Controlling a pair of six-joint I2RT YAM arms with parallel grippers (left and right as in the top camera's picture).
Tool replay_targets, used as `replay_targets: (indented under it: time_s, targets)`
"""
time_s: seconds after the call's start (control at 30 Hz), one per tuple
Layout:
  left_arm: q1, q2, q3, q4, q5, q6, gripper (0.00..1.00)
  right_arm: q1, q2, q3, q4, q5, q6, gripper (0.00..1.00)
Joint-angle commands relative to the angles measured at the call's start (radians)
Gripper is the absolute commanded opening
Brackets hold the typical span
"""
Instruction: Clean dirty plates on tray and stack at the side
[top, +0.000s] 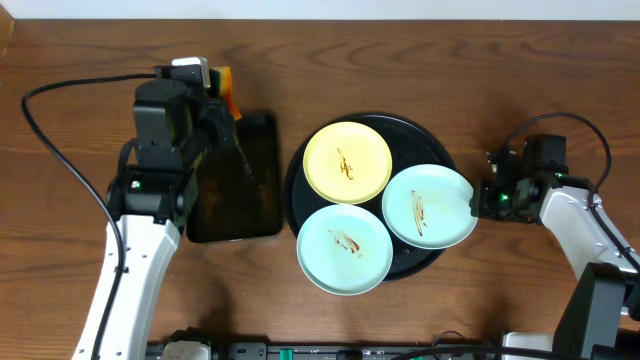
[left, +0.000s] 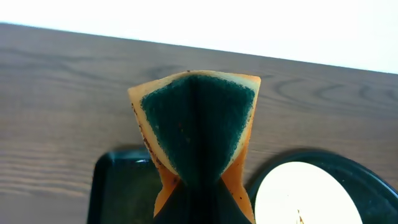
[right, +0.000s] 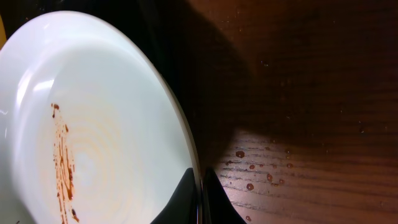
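On the left of the bench (top: 80, 60), the left pincer (top: 222, 100) is seen clamped on a sponge (left: 196, 124), which is folded so that its dark green face is turned inward and its orange edges are left outside. The sponge is held over the far end of the small black rectangular tray (top: 245, 190). Just beside that tray, the large round tray (top: 425, 135) is placed at the middle of the bench, and all three plates are carried on it. The yellow plate (top: 347, 162) is set at its far left, the nearer mint plate (top: 344, 248) at its near left, overhanging the rim, and the right-hand mint plate (top: 428, 205) at its right, also past the rim. Thin brown smears are seen in each centre. The right-hand mint plate is gripped at its outer edge by the right pincer (top: 478, 200), whose fingers are closed on the rim. A few droplets (right: 249, 168) are seen on the bench just beside that plate.
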Motion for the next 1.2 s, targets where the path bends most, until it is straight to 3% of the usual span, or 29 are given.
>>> replay_targets:
  time_s: [0.0,0.47,0.63,0.87,1.17]
  targets:
    - [0.000,-0.038,0.015,0.016,-0.013,0.075,0.08,-0.001,0.005,0.017,-0.001,0.003,-0.008,0.01]
    - [0.000,-0.079,0.015,0.012,-0.012,0.063,0.07,-0.001,0.005,0.017,-0.002,0.003,-0.008,0.01]
    - [0.000,-0.038,0.014,-0.142,-0.012,-0.057,0.07,-0.001,0.005,0.017,-0.001,0.003,-0.008,0.01]
    - [0.000,0.148,0.014,-0.368,-0.011,-0.221,0.07,-0.001,0.005,0.017,-0.002,0.003,-0.006,0.01]
    - [0.000,0.221,0.031,-0.452,0.097,-0.275,0.07,-0.001,0.005,0.017,-0.012,0.003,-0.007,0.01]
